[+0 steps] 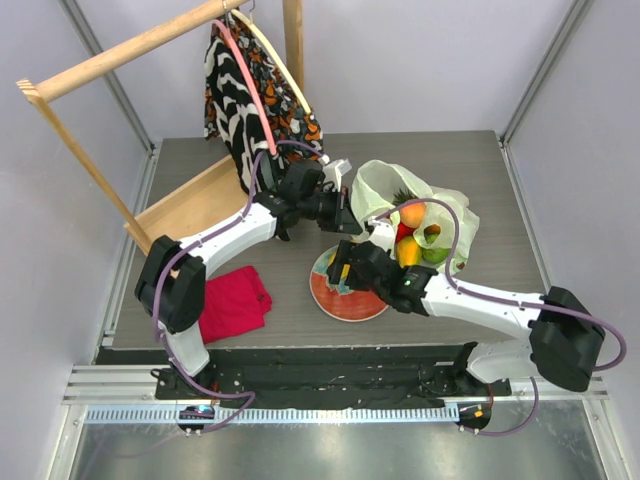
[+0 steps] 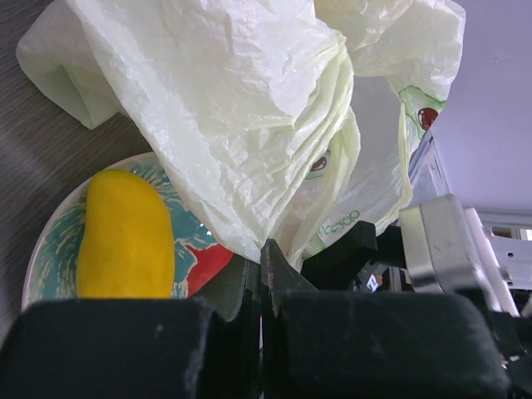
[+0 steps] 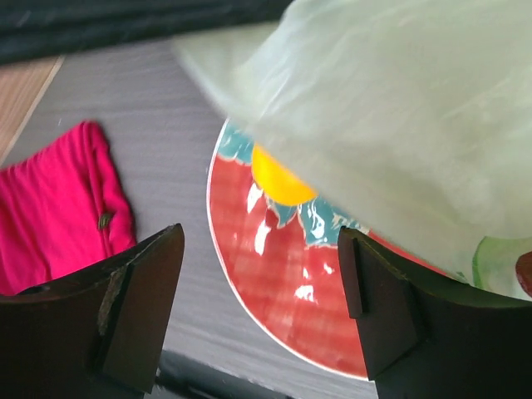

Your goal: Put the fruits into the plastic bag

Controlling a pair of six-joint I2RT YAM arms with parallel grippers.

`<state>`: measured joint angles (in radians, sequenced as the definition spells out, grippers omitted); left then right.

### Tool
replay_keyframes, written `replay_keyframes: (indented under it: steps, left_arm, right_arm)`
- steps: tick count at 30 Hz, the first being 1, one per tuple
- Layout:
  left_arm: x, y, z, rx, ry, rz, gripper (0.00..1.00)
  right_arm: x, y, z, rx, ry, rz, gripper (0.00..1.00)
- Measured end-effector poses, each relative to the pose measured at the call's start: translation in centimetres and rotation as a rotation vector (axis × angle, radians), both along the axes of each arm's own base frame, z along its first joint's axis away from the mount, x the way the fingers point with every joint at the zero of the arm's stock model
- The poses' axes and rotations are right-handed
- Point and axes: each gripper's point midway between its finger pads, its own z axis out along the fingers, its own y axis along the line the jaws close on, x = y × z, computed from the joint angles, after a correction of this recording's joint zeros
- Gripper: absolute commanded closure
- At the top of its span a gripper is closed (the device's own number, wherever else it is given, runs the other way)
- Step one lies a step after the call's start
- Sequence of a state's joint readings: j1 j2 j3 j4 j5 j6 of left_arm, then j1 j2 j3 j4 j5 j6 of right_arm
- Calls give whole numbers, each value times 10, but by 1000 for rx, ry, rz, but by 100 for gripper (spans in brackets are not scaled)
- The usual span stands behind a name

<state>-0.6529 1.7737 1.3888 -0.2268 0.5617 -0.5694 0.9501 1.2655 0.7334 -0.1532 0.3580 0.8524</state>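
Left side of the table: red cloth (image 1: 235,303) lying flat, not involved.

Left gripper (image 2: 260,270) is pinching a fold of the plastic bag (image 2: 233,108). The jaws are all but shut with only the thin film between them. I am reading this as holding the bag's mouth up and open.

Just left of that pinch in the left wrist view, one yellow mango (image 2: 125,237) is lying on the plate (image 2: 37,258). Its long axis is running away from that camera, toward the bag's hanging edge. It is sitting outside the bag, beside the draped plastic.

Moving right: right gripper (image 3: 262,287) is hovering over the near part of the plate, fingers (image 3: 137,299) spread wide, nothing between them. In its wrist view the mango is lying ahead of the gap and roughly centred on it. The bag's edge is covering most of it and only one rounded end is showing, so I cannot tell how its long axis is sitting against these jaws.

Far right in the top view: other fruits (image 1: 412,235) are resting inside the bag.

Judgement: the right arm is the free one and the better placed. The pick is calling for a forward reach under the plastic overhang, where the film could be snagging on the fingers.
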Motion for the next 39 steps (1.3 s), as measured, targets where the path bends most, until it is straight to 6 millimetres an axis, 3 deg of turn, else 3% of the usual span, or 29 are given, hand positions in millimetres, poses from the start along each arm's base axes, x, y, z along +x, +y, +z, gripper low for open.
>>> replay_keyframes:
  steps: [10,18,31,39]
  left_arm:
    - [2,0,1,-3,-3,6,100]
    - [18,10,-1,13,-25,61,100]
    - [11,5,-2,15,-22,44,100]
    - [12,6,-2,17,-24,47,100]
  right_arm:
    - [29,-3,-4,3,46,-272,16]
    - [41,-2,-9,-31,69,-390,16]
    - [39,-29,-38,-91,96,-501,15]
    - [48,-27,-38,-56,66,-505,14]
